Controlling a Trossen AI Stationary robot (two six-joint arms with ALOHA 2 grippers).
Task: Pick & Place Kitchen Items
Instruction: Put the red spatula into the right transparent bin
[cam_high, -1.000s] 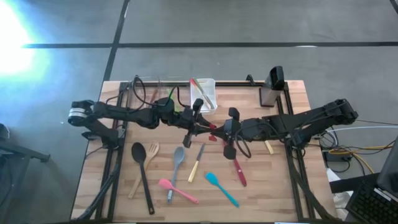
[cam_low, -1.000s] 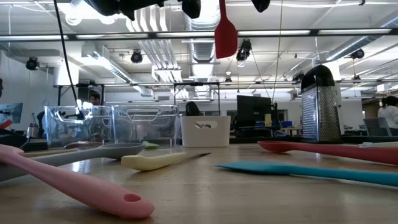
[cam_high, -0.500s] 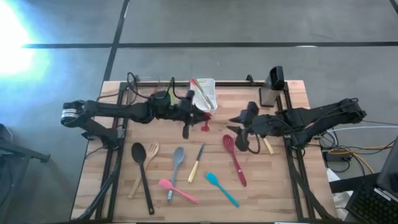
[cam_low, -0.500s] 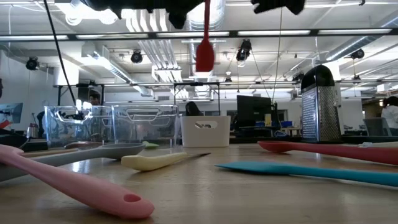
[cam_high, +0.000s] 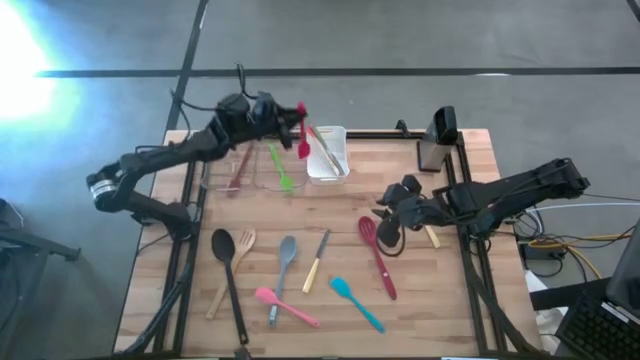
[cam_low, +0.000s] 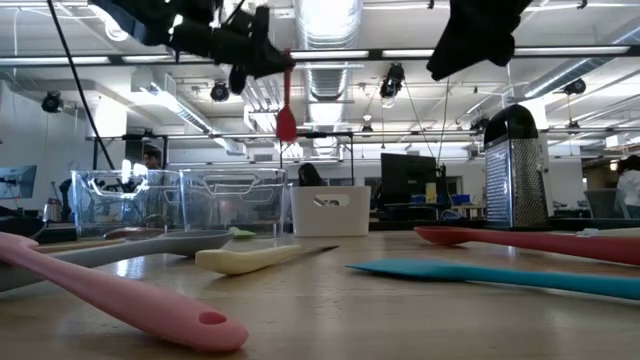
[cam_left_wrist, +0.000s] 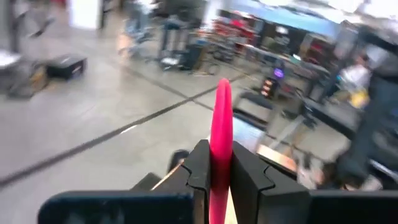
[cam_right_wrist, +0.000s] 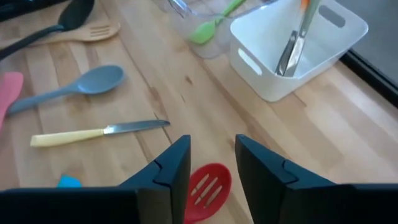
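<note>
My left gripper (cam_high: 288, 118) is shut on a red spatula (cam_high: 302, 135), high above the clear bins (cam_high: 245, 168) at the table's far edge. It also shows in the low view (cam_low: 286, 108). My right gripper (cam_high: 388, 222) is open and empty, right of the table's middle. In the right wrist view its fingers (cam_right_wrist: 211, 165) stand above the head of a red slotted spatula (cam_right_wrist: 208, 185) that lies flat on the table. Black spoon (cam_high: 228, 262), wooden fork (cam_high: 238, 256), grey spoon (cam_high: 286, 254), yellow-handled knife (cam_high: 316, 262), pink spatula (cam_high: 286, 306) and teal spatula (cam_high: 356, 303) lie on the table. My left gripper pinches the red spatula's handle (cam_left_wrist: 219, 177) between its two fingers. The rest of the spatula sticks out past the fingertips. In the low view it hangs blade (cam_low: 286, 126) down, lifted clear of the table and bins.
The clear bins hold a green spatula (cam_high: 284, 172) and a reddish utensil (cam_high: 238, 170). A white bin (cam_high: 330, 158) with utensils stands beside them. A metal grater (cam_high: 437, 142) stands at the far right. People show in the room behind.
My left gripper has carried the red spatula from the table's middle toward the far edge and left, now above the bins. My right gripper has drawn back from the spatula toward the table's right edge.
</note>
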